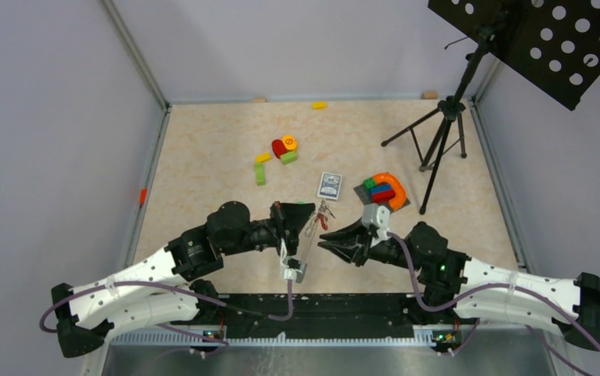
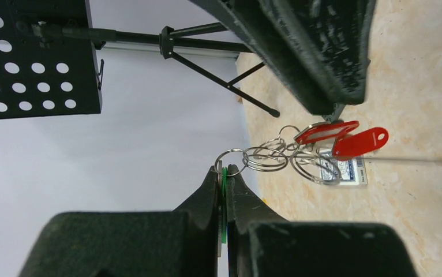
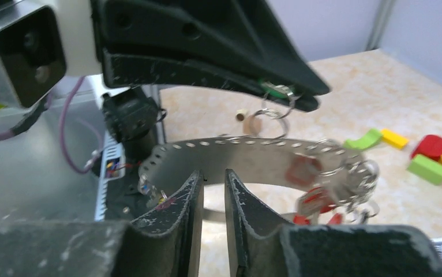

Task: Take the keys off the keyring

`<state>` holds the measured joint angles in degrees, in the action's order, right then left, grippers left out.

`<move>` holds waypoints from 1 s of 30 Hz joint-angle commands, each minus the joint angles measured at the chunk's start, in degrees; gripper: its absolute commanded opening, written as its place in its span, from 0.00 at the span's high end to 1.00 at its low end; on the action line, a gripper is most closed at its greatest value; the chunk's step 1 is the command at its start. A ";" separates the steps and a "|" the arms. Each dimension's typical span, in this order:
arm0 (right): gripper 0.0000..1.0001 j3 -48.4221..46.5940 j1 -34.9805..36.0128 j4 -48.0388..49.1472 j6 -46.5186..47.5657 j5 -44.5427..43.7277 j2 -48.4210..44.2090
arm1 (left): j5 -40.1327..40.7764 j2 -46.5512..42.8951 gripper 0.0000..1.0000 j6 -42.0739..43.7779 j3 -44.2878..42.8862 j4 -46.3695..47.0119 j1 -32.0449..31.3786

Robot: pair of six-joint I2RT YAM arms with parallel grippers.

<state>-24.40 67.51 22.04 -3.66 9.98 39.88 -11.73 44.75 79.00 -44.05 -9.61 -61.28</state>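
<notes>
A thin green plastic tag [image 2: 223, 202] is mostly hidden between the 2 closed fingers of the left gripper [image 2: 224, 172]. In the right wrist view the red-tagged metal keys [image 3: 322, 193] and their small rings [image 3: 364, 173] blur together, too smeared to count. The black perforated stand plate [image 1: 543, 43] is cut off by the top view's edge.
</notes>
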 commanded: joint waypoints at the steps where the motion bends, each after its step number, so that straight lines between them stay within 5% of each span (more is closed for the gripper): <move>1: 0.77 -0.53 0.44 5.51 1.04 -8.49 -0.04 | -1.09 -1.03 1.00 -0.07 -2.27 3.51 0.09; 7: 0.66 -0.86 0.50 7.16 5.94 -12.86 0.55 | -1.48 -1.82 1.00 -0.46 -2.05 3.02 0.10; 14: 0.57 -2.70 0.45 8.50 10.14 -8.12 3.31 | -2.46 -1.82 1.00 -0.78 -1.76 3.01 0.07; 30: 0.53 -4.82 0.41 10.97 12.95 -4.97 7.24 | -3.08 -1.84 1.00 -1.09 -1.56 3.01 0.06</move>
<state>-25.67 67.51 29.36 8.01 3.46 46.81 -13.63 43.99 78.91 -44.05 -10.39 -61.28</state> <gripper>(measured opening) 0.468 0.022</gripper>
